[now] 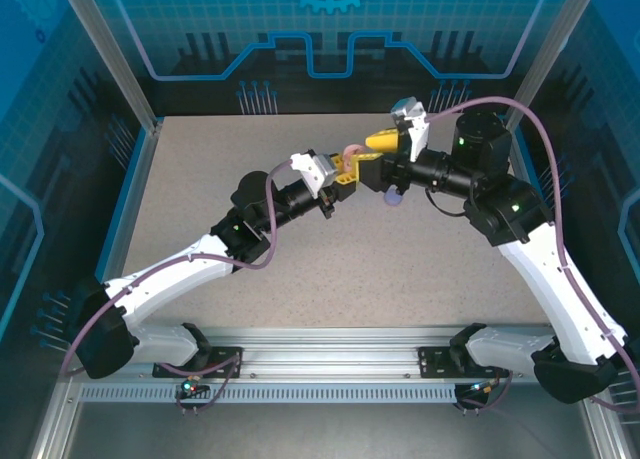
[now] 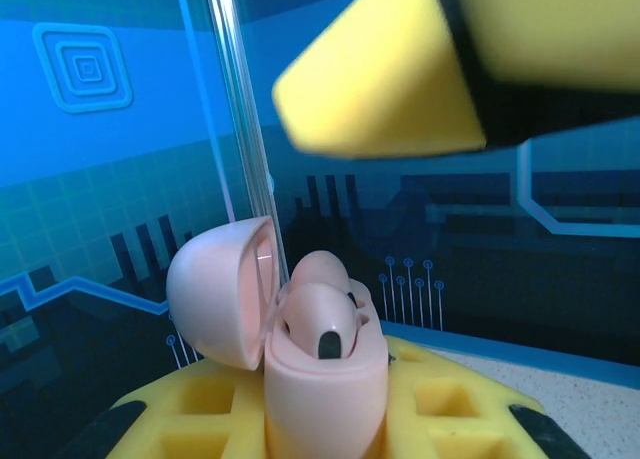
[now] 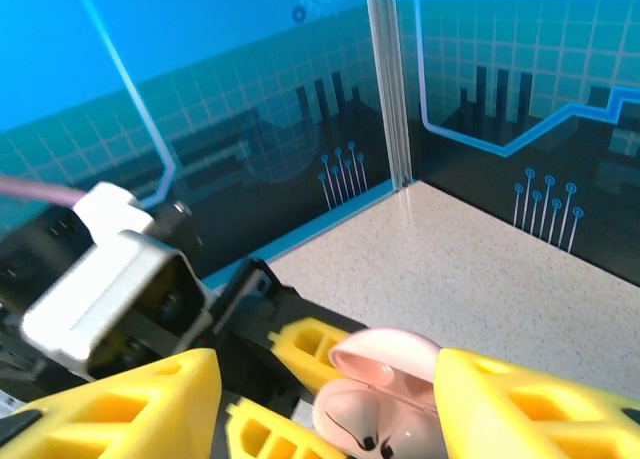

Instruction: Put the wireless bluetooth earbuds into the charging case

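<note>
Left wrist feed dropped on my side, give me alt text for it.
An open pale pink charging case stands upright, clamped in the yellow left gripper, lid swung left, a pink earbud seated inside. A blurred yellow finger of the right gripper hangs at upper right.

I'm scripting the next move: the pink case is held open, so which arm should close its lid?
Right, likely. The left gripper is clamped on the pink case, so it's busy; the right gripper is open, its fingers above and to the right of the case.
</note>
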